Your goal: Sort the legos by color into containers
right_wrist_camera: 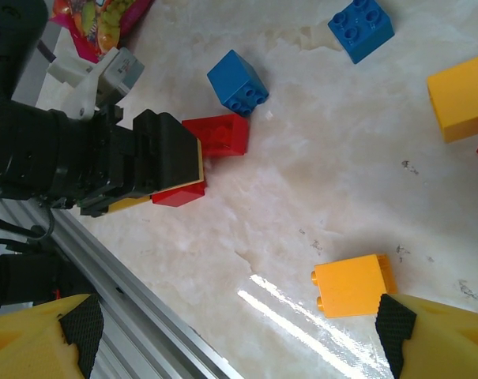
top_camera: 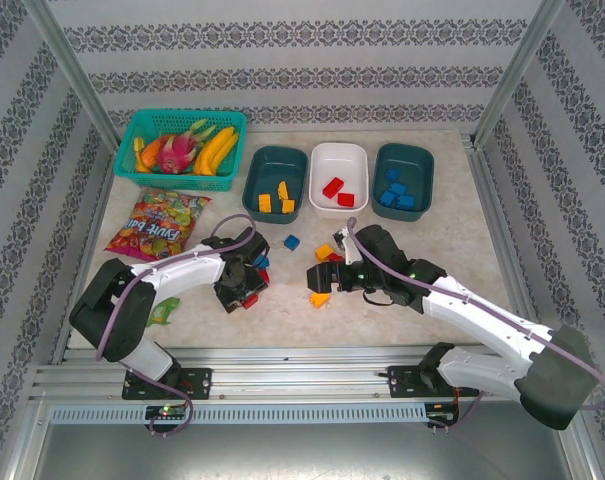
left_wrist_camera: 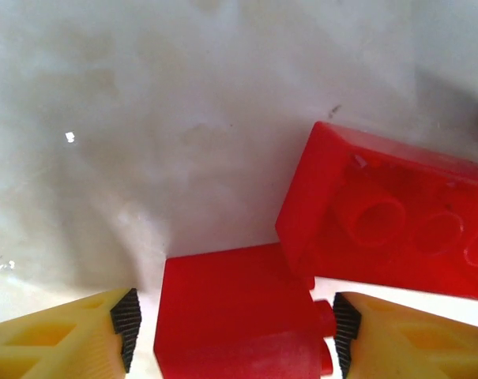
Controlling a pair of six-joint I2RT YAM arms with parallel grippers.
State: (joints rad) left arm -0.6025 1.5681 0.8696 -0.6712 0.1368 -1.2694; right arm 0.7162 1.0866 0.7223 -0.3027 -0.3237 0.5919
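Left tool (left_wrist_camera: 236, 330): jaws astride small red plastic brick (left_wrist_camera: 223, 300), unclamped; next: clamp, lift to white plastic tub (top_camera: 339, 160). Right tool (right_wrist_camera: 237, 330): wide, empty.

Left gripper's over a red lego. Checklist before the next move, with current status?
1. Red lego sits between the left gripper fingers: ok.
2. Both pads seated on it: not ok; a gap shows beside one pad.
3. Neighbouring red brick free of the grasp: not ok; it abuts the lego's corner and may drag along.
4. White tub holds red legos and has room: ok.
5. Right gripper open and apart from the left arm: ok.
6. Grip firm enough to lift: cannot tell.
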